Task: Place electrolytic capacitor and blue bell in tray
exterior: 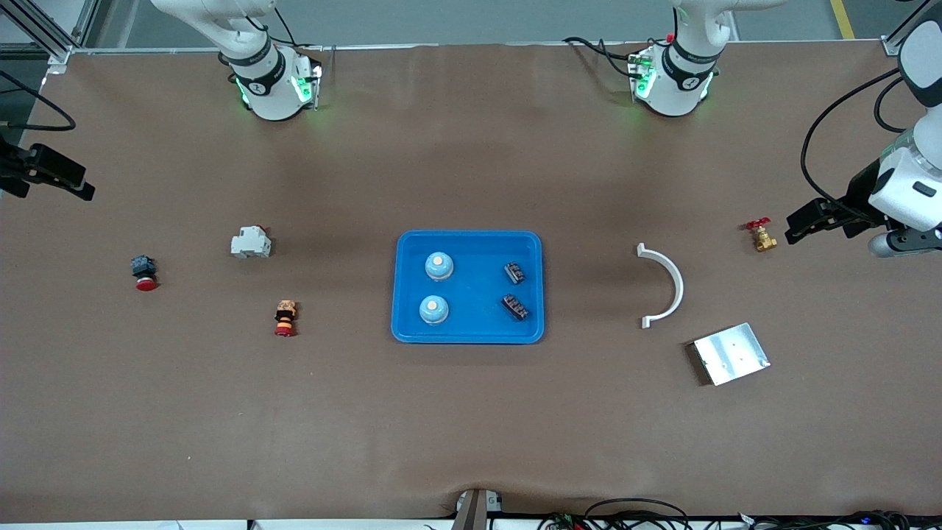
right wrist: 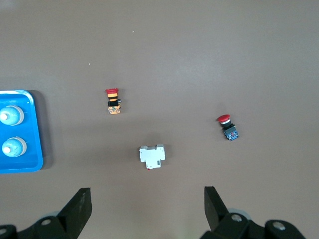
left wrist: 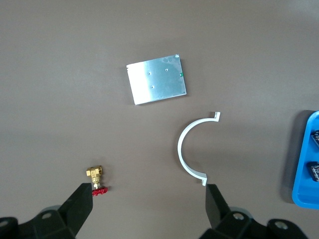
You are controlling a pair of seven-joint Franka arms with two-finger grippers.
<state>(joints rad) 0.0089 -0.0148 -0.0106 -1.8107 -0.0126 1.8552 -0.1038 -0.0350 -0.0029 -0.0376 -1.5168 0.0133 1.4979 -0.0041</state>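
Observation:
The bright-blue tray (exterior: 471, 237) lies in the middle of the table. Two blue bells (exterior: 438, 266) (exterior: 433, 310) stand in it at the right arm's side. Two small dark electrolytic capacitors (exterior: 514, 273) (exterior: 514, 307) lie in it at the left arm's side. My left gripper (exterior: 798, 224) (left wrist: 149, 209) hangs open and holds nothing, over the table beside the brass valve (left wrist: 94, 174). At the right arm's end of the table my right gripper (exterior: 77, 184) (right wrist: 147, 209) hangs open, with nothing in it, over bare table. The right wrist view shows the tray's edge (right wrist: 35, 149) with both bells (right wrist: 10, 116).
A white half-ring (exterior: 666, 285), a silver metal plate (exterior: 731, 354) and a brass valve with a red handle (exterior: 762, 235) lie toward the left arm's end. A white breaker (exterior: 251, 242), a red push button (exterior: 144, 273) and a red-yellow button (exterior: 285, 318) lie toward the right arm's end.

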